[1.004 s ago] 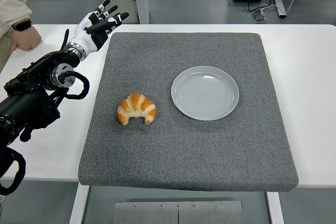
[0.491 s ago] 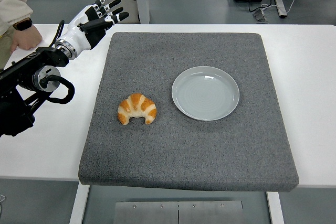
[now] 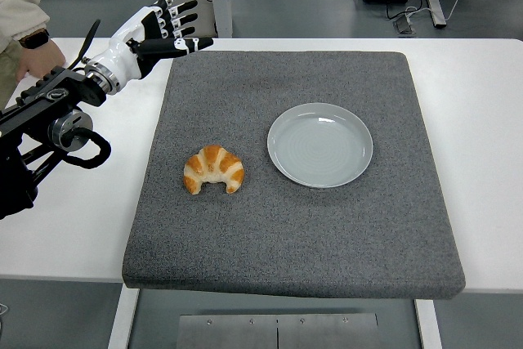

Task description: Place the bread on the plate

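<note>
I see my left hand (image 3: 159,29) at the mat's 10 o'clock corner, fingers (image 3: 196,42) spread, holding nothing. The golden crescent croissant (image 3: 213,169) lies on the grey felt mat (image 3: 286,234), at 9 o'clock from the empty pale blue round plate (image 3: 319,145), near but apart. White table (image 3: 482,120) underneath.
</note>
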